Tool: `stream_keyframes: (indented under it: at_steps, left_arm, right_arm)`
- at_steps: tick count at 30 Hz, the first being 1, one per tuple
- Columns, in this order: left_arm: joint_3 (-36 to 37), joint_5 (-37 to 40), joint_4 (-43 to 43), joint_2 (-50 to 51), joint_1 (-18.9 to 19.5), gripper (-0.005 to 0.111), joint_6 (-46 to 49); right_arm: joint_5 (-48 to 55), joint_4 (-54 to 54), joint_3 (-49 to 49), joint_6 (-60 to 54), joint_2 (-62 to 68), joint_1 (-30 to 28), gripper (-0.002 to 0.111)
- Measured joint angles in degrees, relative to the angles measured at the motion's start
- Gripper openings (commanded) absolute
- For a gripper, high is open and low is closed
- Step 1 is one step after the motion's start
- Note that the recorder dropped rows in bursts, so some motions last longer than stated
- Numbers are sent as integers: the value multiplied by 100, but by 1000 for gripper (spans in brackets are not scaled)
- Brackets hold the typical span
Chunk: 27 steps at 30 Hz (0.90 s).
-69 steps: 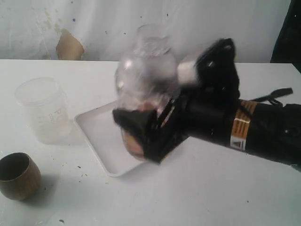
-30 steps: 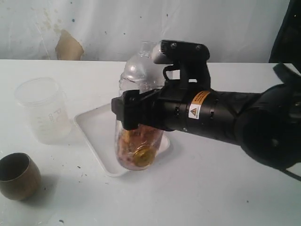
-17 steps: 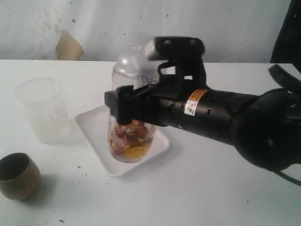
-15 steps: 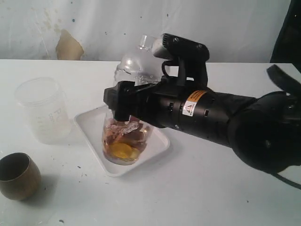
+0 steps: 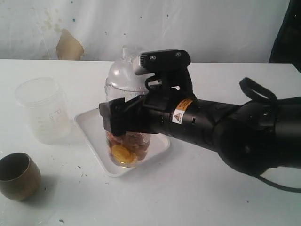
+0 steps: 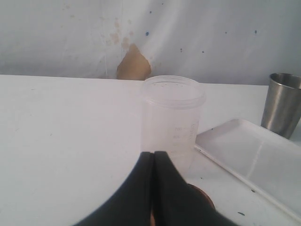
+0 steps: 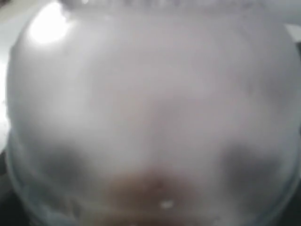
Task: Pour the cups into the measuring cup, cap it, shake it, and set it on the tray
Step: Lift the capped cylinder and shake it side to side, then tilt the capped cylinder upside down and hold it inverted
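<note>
The measuring cup (image 5: 126,141) is a clear cylinder under a domed clear cap (image 5: 123,75), with brown and orange pieces at its bottom. My right gripper (image 5: 123,120) is shut on its middle and holds it upright, base down above the white tray (image 5: 92,128). The right wrist view shows only the blurred cap (image 7: 150,108). The brass cup (image 5: 18,175) stands at the front left. The steel tumbler (image 6: 281,110) shows only in the left wrist view, beyond the tray (image 6: 249,155). My left gripper (image 6: 154,157) is shut and empty, over the brass cup (image 6: 203,197).
A frosted plastic jar (image 5: 43,110) stands left of the tray, straight ahead of the left gripper, where its wall (image 6: 173,117) shows faint markings. A stained white wall (image 5: 70,28) backs the white table. The right arm (image 5: 235,132) spans the right half of the table.
The measuring cup was swung and tilted in the right gripper; it has come upright, moved left and come down somewhat, still above the tray. The jar and brass cup stayed put.
</note>
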Motion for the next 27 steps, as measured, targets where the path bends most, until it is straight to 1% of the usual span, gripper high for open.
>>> stream_keyframes:
  at_steps: [3,8,11,14,18,21,27]
  left_arm:
    - [0,0,0,0,0,0,0]
    - [0,0,0,0,0,0,0]
    - [0,0,0,0,0,0,0]
    - [0,0,0,0,0,0,0]
    - [0,0,0,0,0,0,0]
    - [0,0,0,0,0,0,0]
    - [0,0,0,0,0,0,0]
  right_arm:
    - [307,-25,-401,12,123,0,0]
    - [1980,-86,-1670,-741,641,0,0]
    - [3035,-463,-2479,-947,1068,0,0]
    - [4026,-1371,-3238,-473,1528,14,0]
    - [5311,-3305,-4117,625,2071,167,0]
    - [6117,-4604,-4538,1066,2416,400,0]
    - [6822,-6027,-5218,1254,3001,877,0]
